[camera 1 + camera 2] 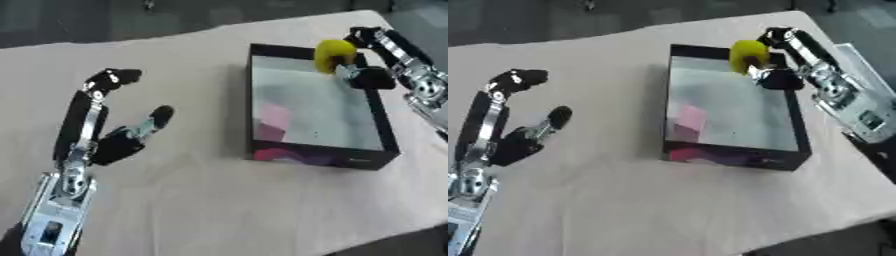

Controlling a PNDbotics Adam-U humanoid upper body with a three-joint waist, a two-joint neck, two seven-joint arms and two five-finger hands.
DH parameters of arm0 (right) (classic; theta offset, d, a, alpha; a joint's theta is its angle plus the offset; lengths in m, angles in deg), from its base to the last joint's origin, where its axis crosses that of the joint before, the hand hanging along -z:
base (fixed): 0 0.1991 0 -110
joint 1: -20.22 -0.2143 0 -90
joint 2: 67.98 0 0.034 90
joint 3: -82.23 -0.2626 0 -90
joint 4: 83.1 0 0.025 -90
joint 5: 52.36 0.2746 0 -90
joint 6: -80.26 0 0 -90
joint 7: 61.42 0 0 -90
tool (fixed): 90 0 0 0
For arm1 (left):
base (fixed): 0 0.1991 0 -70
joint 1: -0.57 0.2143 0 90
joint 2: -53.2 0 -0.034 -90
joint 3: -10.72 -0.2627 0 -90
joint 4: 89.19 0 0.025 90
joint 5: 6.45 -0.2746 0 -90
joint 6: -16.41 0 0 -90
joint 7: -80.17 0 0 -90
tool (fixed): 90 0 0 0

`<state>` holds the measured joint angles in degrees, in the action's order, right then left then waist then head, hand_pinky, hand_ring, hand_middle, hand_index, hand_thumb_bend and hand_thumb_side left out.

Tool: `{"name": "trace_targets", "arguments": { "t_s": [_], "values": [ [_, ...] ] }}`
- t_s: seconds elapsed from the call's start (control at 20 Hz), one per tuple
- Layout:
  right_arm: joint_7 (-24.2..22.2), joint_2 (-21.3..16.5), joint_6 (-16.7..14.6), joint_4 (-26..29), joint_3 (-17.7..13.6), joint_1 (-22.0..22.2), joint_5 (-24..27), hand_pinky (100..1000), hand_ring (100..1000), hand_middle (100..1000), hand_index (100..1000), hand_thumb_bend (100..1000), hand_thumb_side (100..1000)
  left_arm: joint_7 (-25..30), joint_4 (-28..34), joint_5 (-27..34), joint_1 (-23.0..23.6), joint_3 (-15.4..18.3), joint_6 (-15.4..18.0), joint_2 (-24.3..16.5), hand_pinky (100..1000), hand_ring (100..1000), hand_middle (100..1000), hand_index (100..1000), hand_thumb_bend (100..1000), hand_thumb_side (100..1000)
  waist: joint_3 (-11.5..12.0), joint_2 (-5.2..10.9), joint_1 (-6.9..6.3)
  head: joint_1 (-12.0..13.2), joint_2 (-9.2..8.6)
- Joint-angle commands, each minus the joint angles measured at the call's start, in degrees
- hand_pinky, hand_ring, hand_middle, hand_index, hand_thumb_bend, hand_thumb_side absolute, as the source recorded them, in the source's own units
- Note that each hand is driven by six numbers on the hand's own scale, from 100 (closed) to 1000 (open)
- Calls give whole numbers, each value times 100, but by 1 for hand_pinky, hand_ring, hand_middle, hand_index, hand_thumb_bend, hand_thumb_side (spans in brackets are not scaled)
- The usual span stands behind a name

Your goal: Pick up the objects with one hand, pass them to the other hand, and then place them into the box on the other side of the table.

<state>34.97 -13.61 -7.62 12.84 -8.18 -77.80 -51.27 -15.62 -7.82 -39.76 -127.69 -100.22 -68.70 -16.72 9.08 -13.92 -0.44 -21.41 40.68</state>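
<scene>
Holding yellow object [333,54] over box [382,131] corner, right hand [779,75]

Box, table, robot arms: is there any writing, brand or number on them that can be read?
None can be read.
Box: faint light marks on its front wall, too blurred to read.
Pink shape inside the box: no lettering visible.
Yellow object in the right hand: plain.
Left hand: no legible label.
</scene>
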Motion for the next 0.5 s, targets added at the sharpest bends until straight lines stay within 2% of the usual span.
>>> {"name": "trace_targets", "arguments": {
  "t_s": [0.05,0.1,0.15,0.35,0.4,0.5],
  "values": [
    [-64,-111,-116,7,-42,-37,-237,926,1000,658,723,100,100,-28,141,40,-88,61,-18,-27,833,769,678,798,670,787,-2,147,-54,-18,-49],
    [-91,-105,-154,27,-46,-36,-288,926,1000,658,723,100,100,-32,140,42,-86,61,-22,-28,833,769,678,798,670,787,-3,146,-52,-12,-47],
    [-110,-100,-187,45,-51,-37,-326,936,1000,714,773,100,100,-34,139,43,-84,60,-25,-28,833,769,678,798,670,787,-3,146,-50,-4,-42],
    [-63,-68,-368,197,-83,-30,-427,966,1000,736,792,100,100,-49,124,45,-67,61,-39,-31,833,769,678,797,670,786,-11,147,-44,30,-16],
    [-44,-70,-415,241,-89,-24,-472,979,1000,761,820,100,123,-52,121,47,-63,60,-40,-30,833,769,678,797,671,785,-14,146,-43,34,-14],
    [-26,-79,-525,322,-104,-13,-651,994,1000,786,856,110,223,-57,120,53,-61,55,-41,-29,833,769,678,797,671,784,-18,146,-42,35,-8]
  ]
}}
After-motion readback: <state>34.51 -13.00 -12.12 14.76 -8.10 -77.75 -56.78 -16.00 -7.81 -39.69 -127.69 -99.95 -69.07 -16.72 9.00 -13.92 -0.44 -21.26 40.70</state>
